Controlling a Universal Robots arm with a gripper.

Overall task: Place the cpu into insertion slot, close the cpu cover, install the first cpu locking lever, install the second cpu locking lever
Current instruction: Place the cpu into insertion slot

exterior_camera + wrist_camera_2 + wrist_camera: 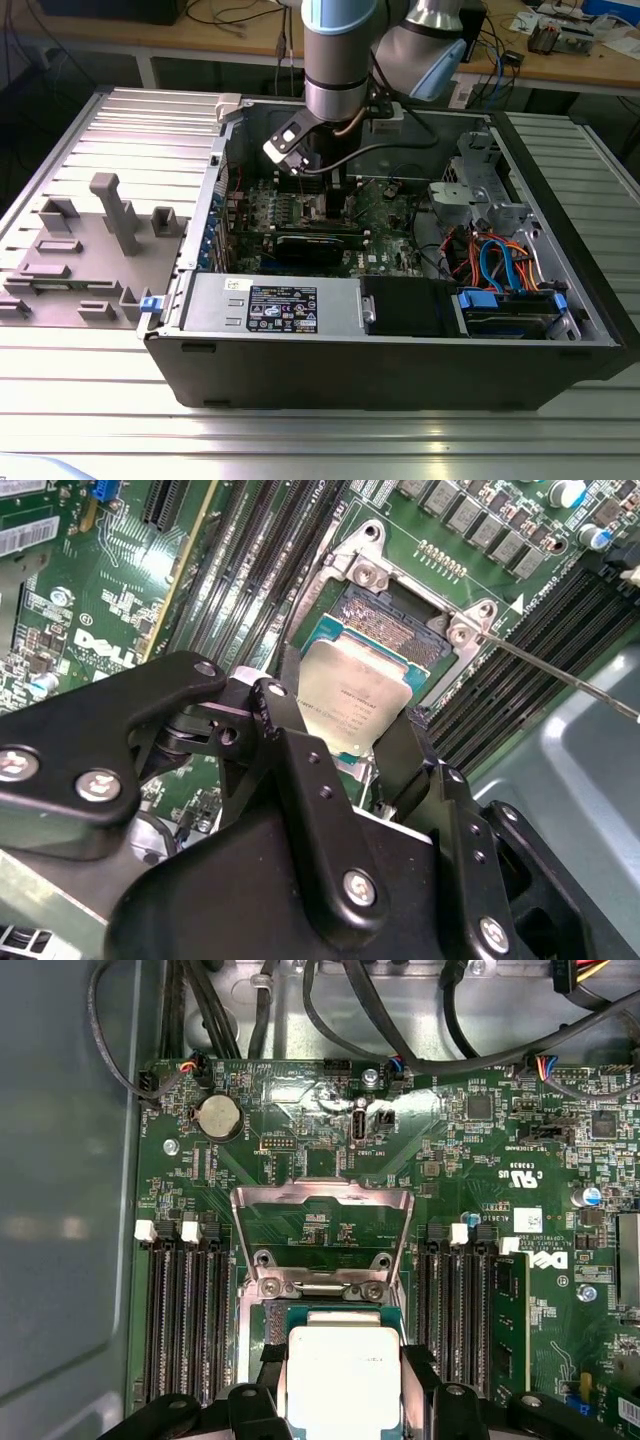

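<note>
The tool (345, 735) pinches the cpu (355, 702) just over the insertion slot (388, 630).
The cpu cover (322, 1195) stands open at the slot's edge. In the exterior view, the tool hangs at 11 o'clock from the case's (380, 375) middle.

I see an open computer case (400, 370) lying on the ribbed metal table (300, 440), with a grey fixture (90, 250) at the exterior view's left. In the first wrist view, a coin-cell battery (217, 1117) sits on the green motherboard (470, 1170), near black memory slots (185, 1320).
</note>
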